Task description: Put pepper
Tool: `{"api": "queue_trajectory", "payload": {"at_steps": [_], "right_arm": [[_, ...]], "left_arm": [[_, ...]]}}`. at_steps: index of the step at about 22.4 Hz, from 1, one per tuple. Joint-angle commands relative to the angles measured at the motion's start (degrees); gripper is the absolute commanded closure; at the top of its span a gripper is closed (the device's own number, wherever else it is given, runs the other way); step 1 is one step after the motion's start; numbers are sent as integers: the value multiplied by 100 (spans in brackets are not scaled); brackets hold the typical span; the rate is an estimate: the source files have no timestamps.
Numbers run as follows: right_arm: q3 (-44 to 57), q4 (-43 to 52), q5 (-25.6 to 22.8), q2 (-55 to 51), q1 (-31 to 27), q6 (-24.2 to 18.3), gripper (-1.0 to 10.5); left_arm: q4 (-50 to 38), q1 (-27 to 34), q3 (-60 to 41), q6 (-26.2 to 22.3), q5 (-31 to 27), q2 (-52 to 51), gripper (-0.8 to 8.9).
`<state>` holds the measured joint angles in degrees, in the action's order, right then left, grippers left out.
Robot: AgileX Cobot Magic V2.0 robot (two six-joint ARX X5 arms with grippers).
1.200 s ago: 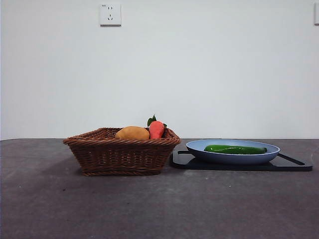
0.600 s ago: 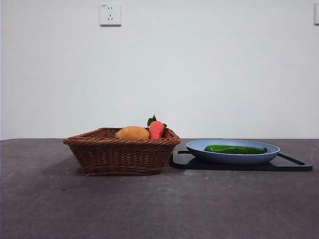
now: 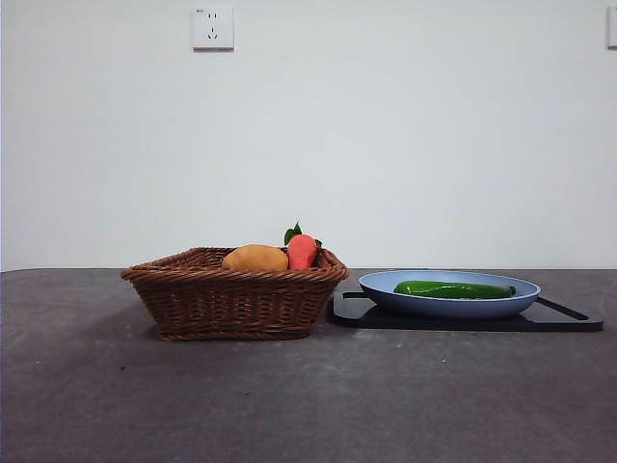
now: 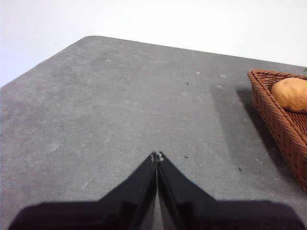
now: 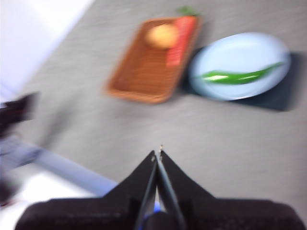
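Note:
The pepper (image 3: 454, 289), long, glossy and dark green, lies flat in the blue plate (image 3: 386, 283) on the right of the table; the blurred right wrist view shows the pepper (image 5: 237, 75) on the plate (image 5: 249, 50) from high up. No gripper shows in the front view. My right gripper (image 5: 158, 152) is shut and empty, high above the table, well away from the plate. Over bare table beside the basket, my left gripper (image 4: 157, 156) is shut with nothing in it.
A brown wicker basket (image 3: 231, 297) left of the plate holds a yellow-orange lump (image 3: 255, 258) and a red-orange item with green leaves (image 3: 302, 250). The plate rests on a black tray (image 3: 569, 317). A white wall stands behind the table.

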<state>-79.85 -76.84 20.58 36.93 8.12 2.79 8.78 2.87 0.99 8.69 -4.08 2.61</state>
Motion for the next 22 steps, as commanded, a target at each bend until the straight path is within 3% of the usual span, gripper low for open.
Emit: {"api": "queue_trajectory", "payload": {"at_steps": [1,6,11,17,20,22], "right_arm": [[85,693,-275,-254,-332,-496,936],[2146,3259,-256,-1335,-730,-402,936],[4647,5696,-297,-2142,-745,66,936],[6463,7340,-313,-2601,-667,426,936],[7038,7665,-369,-2830,-549,415,936],[7278,7713,-664,-2964,-483,415,936]], "left_arm": [[-57,22,-61,31,-11,-17,805],[-57,22,-61,31,-11,-17,805],[-57,22,-61,31,-11,-17,805],[-57,22,-61,31,-11,-17,805],[-57,22,-61,31,-11,-17,805],[-59,20,-61,31,-11,-17,805]]}}
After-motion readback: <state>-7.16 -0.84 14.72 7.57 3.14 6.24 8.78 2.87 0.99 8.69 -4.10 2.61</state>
